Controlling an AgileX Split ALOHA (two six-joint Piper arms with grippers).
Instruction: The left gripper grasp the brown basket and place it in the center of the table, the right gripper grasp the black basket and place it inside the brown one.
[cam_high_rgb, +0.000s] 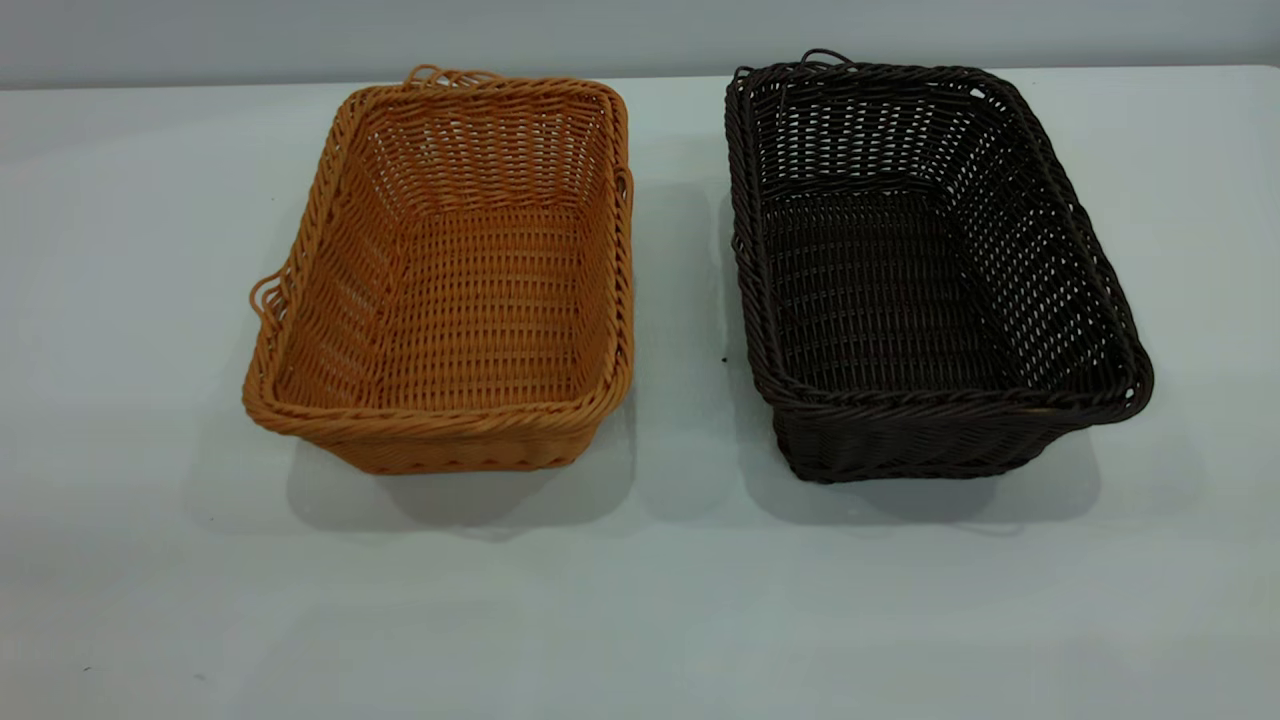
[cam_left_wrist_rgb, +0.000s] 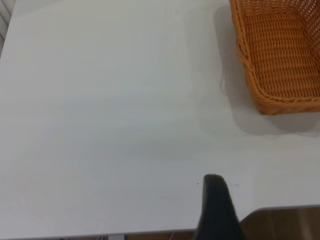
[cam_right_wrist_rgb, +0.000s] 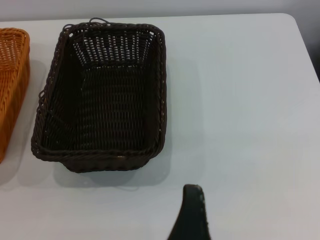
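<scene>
The white table (cam_high_rgb: 640, 600) fills the exterior view and carries two baskets side by side, apart from each other, both upright and with nothing in them. The brown basket (cam_high_rgb: 450, 280) stands left of the middle; the black basket (cam_high_rgb: 920, 270) stands right of it, with a strip of bare table between them. Neither arm shows in the exterior view. In the left wrist view, one dark tip of the left gripper (cam_left_wrist_rgb: 216, 207) hangs over the table's near edge, well apart from the brown basket (cam_left_wrist_rgb: 280, 55). In the right wrist view, one tip of the right gripper (cam_right_wrist_rgb: 192, 212) hangs near the black basket (cam_right_wrist_rgb: 105, 95) without touching it. Whether either gripper's fingers are spread or closed cannot be told.
</scene>
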